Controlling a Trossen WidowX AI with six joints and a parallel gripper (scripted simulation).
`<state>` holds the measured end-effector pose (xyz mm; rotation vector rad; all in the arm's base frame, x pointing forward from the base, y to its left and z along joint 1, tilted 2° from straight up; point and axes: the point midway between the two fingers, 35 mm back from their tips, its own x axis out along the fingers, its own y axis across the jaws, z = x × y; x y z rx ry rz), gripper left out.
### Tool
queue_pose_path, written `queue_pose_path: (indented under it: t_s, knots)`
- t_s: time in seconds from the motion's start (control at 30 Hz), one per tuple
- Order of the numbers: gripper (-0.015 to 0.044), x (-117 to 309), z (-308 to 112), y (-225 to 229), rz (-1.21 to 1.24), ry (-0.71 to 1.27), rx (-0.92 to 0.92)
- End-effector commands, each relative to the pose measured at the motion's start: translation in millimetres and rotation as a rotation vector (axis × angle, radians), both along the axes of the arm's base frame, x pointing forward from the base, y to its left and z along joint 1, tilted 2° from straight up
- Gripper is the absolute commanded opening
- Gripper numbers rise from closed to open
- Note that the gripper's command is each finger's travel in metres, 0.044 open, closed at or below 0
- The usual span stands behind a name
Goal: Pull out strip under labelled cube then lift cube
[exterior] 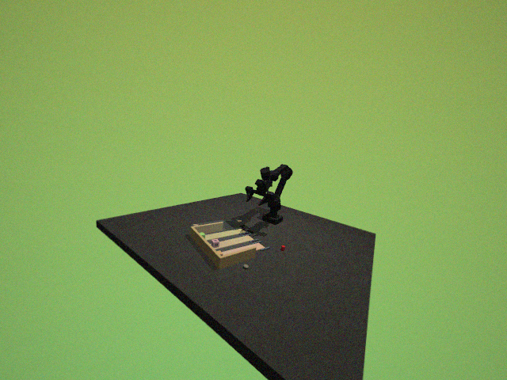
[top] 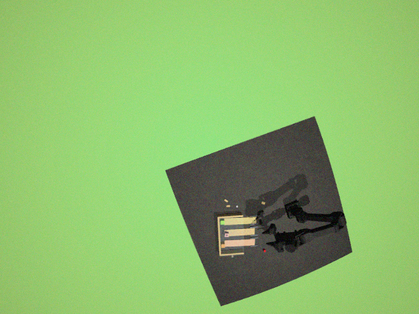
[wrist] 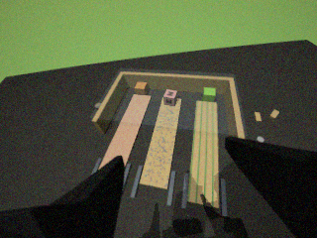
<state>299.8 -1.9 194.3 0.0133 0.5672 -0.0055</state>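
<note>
The labelled cube [top: 226, 234] [exterior: 215, 242] [wrist: 170, 97] is pink with dark marks. It sits at the far end of the middle strip [top: 241, 231] [exterior: 237, 241] [wrist: 160, 149], which is tan with bluish specks. A plain pink strip [top: 239, 242] [wrist: 130, 129] lies left of it in the wrist view, with an orange cube [wrist: 141, 87] at its far end. A green-striped strip [top: 240, 220] [wrist: 204, 149] lies right, with a green cube [top: 222, 222] [wrist: 209, 93] at its far end. My gripper [top: 264, 238] [exterior: 253, 202] [wrist: 174, 151] is open and empty, high above the table before the strips' near ends.
A wooden wall [top: 218, 236] [exterior: 237, 258] [wrist: 175, 75] surrounds the cubes on three sides; a see-through cover seems to span it. Thin rails [wrist: 136, 180] flank the strips' near ends. A red piece [top: 264, 250] [exterior: 283, 248], small tan blocks [wrist: 258, 116] and pale pebbles [wrist: 261, 139] lie outside.
</note>
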Motion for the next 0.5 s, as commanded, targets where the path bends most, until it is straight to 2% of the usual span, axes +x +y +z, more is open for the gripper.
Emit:
queue_pose_path:
  t_s: [0.0,0.37,0.47]
  knots:
    - [0.0400,0.2,0.8,-1.2,-0.002,-0.005,-0.007]
    - [0.0400,0.2,0.8,-1.2,-0.002,-0.005,-0.007]
    - [0.0321,7.8,-3.0,-0.1,-0.019,0.060,0.021]
